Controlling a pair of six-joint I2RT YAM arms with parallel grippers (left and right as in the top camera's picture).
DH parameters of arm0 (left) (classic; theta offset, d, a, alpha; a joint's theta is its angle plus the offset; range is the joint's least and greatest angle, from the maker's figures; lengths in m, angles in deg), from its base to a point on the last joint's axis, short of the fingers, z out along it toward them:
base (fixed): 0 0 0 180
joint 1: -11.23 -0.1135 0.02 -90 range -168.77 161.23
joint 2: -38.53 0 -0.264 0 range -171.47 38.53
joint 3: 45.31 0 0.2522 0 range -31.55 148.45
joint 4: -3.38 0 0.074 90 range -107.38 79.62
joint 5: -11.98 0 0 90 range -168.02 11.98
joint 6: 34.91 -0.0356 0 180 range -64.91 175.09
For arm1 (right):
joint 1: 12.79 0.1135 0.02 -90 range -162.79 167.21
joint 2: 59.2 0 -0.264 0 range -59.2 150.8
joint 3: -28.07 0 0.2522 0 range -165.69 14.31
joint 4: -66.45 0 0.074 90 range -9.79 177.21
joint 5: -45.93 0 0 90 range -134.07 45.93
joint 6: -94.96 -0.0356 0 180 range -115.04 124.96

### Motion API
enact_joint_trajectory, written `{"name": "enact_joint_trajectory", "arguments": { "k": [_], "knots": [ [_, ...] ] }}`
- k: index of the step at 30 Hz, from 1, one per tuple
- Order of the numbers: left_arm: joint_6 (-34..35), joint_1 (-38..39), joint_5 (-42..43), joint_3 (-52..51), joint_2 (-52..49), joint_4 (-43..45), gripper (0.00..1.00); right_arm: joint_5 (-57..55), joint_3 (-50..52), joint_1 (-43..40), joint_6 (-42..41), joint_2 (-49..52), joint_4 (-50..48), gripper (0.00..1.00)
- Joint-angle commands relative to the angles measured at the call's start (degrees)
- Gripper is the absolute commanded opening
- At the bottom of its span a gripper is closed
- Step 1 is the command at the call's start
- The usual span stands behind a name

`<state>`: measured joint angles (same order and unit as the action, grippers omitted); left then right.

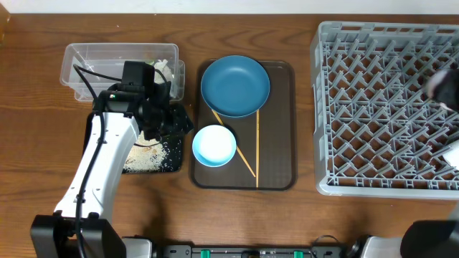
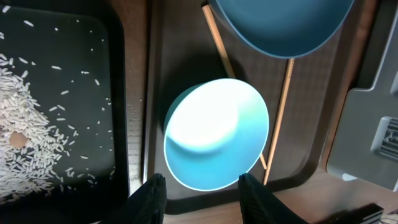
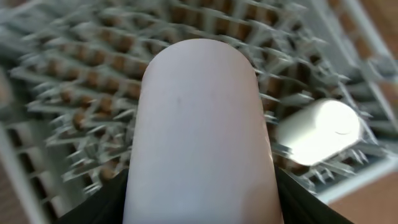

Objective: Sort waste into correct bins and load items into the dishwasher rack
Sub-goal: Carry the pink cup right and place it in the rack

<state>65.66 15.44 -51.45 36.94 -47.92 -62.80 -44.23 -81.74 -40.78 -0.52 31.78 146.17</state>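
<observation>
My left gripper [image 2: 202,200] hangs with its two fingers [image 2: 149,199] spread and nothing between them. Its wrist view looks down on the light blue bowl [image 2: 216,134]. The bowl sits open side up, pale blue inside, in the near left corner of the brown serving tray [image 1: 278,129]. Beyond it, at the far end of that tray, rests the dark blue plate [image 1: 235,86]. The two chopsticks [image 1: 257,143] lie on the tray too. One runs straight from near to far, and the other slants, passing under the bowl's right edge. Their near ends come close together.

To the left of the serving tray lies the black tray [image 1: 172,166] on the table [image 1: 301,215], with rice scraps [image 2: 31,143] scattered over its floor. My left arm covers much of this tray from above. The clear tub [image 1: 118,63] stands just beyond it, at the far left.

My right gripper [image 3: 199,202] is clamped on the pinkish cup [image 3: 202,124]. A dark finger presses each side of the cup, and its rounded end points away from the wrist. It is over the right side of the rack [image 1: 387,107], the grey crate at the right of the table. The picture there is blurred. The white cup [image 3: 320,130] lies on its side among the rack's pegs, just right of the held cup.
</observation>
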Motion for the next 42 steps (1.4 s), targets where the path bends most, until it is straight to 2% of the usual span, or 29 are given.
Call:
{"name": "enact_joint_trajectory", "arguments": {
  "k": [1,10,20,22,26,28,33,39,42],
  "knots": [
    [-0.7,-0.2,-0.7,0.1,0.4,0.0,0.41,-2.6,-1.0,-3.4,-1.7,3.7,-0.1,0.01],
    [-0.7,-0.2,-0.7,0.1,0.4,0.0,0.41,-5.6,-1.0,-8.1,-1.7,13.0,0.6,0.01],
    [-0.7,-0.2,-0.7,0.1,0.4,0.0,0.41,-5.6,-0.9,-8.2,-1.7,18.4,2.0,0.02],
    [-0.7,-0.2,-0.7,0.1,0.4,0.0,0.41,-5.6,-0.9,-8.2,-1.7,18.9,2.2,0.11],
    [-0.7,-0.2,-0.7,0.1,0.4,-0.1,0.41,-5.6,-0.9,-8.2,-1.7,19.1,2.2,0.56],
    [-0.7,-0.2,-0.7,0.1,0.4,0.0,0.41,-5.6,-0.9,-8.2,-1.7,19.1,2.2,0.72],
    [-0.7,-0.2,-0.7,0.1,0.4,-0.1,0.41,-4.9,-0.9,-8.2,-1.8,19.1,1.9,0.88],
    [-0.7,-0.2,-0.7,0.1,0.4,-0.3,0.42,-1.9,-0.9,-7.8,-1.7,18.8,1.8,0.87],
    [-0.7,-0.2,-0.7,0.1,0.4,-0.4,0.47,-0.7,-1.0,-7.1,-1.7,17.5,2.0,0.87]
  ]
}}
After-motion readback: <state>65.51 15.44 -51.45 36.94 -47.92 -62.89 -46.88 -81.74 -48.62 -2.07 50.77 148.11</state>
